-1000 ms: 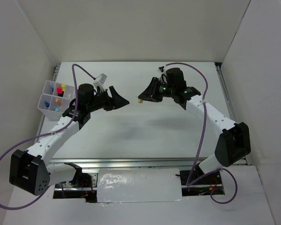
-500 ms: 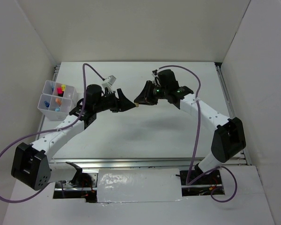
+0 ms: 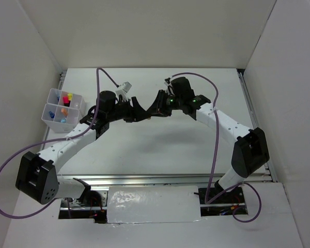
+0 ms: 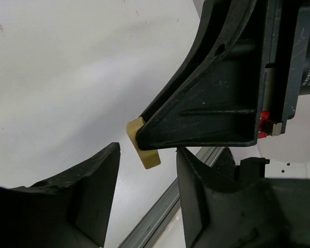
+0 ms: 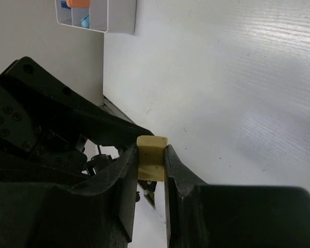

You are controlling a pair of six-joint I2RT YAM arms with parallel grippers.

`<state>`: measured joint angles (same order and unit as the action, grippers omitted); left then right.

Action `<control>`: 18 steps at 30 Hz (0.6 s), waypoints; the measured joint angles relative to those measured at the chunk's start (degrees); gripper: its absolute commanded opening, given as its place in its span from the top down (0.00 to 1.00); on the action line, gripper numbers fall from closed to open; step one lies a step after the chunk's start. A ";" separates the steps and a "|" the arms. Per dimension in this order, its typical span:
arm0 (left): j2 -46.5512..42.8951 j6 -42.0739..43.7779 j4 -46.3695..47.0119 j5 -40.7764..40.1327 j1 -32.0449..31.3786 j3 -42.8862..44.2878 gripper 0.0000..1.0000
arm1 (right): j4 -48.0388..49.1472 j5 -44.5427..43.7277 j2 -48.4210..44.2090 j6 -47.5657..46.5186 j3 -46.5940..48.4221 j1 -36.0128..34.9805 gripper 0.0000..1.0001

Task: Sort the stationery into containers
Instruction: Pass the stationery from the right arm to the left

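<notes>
My right gripper (image 5: 152, 151) is shut on a small cream block, an eraser (image 5: 152, 157), held above the table's middle. My left gripper (image 4: 147, 181) is open, its jaws standing on either side of the eraser's free end (image 4: 143, 150) without touching it. In the top view the two grippers meet tip to tip, left (image 3: 140, 112) and right (image 3: 156, 107). The white organizer box (image 3: 50, 96) stands at the far left with pink, yellow, orange and blue items in its compartments. It also shows in the right wrist view (image 5: 121, 18).
White walls close in the table on the left, back and right. A metal rail (image 3: 144, 180) runs along the near edge. Purple cables loop above both arms.
Both arms have moved toward each other. The right gripper brought the eraser left, and the open left gripper moved right until its jaws flank the eraser.
</notes>
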<state>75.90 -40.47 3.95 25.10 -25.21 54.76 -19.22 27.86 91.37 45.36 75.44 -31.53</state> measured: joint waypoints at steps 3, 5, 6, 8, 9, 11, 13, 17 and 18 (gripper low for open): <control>0.15 0.13 -0.22 0.02 -0.24 0.44 0.51 | 0.07 -0.52 0.00 0.00 0.02 -0.11 1.00; 0.17 0.28 -0.50 0.00 -0.28 0.55 0.53 | 0.04 -0.81 0.04 0.00 0.11 -0.22 1.00; 0.22 0.31 -0.55 -0.02 -0.28 0.55 0.53 | 0.02 -0.96 0.07 0.00 0.26 -0.33 1.00; 0.26 0.35 -0.66 -0.13 -0.28 0.55 0.52 | 0.04 -1.16 0.15 0.00 0.46 -0.46 1.00; 0.28 0.44 -0.79 -0.22 -0.28 0.55 0.52 | 0.00 -1.18 0.17 0.00 0.55 -0.50 1.00; 0.33 0.92 -0.94 -0.42 -0.28 0.55 0.50 | 0.02 -1.22 0.28 0.00 0.70 -0.59 1.00; 0.39 1.27 -1.05 -0.57 -0.28 0.55 0.47 | 0.02 -1.29 0.35 0.00 0.72 -0.63 1.00; 0.42 1.40 -1.44 -0.98 -0.28 0.55 0.53 | 0.04 -1.22 0.57 0.20 0.76 -0.70 1.00; 0.44 1.46 -1.51 -1.03 -0.28 0.55 0.59 | 0.11 -1.25 0.70 0.22 0.76 -0.74 1.00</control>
<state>76.34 -39.00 2.44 24.08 -25.50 55.31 -19.11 26.61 92.07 45.58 76.20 -32.27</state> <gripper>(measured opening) 0.482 0.280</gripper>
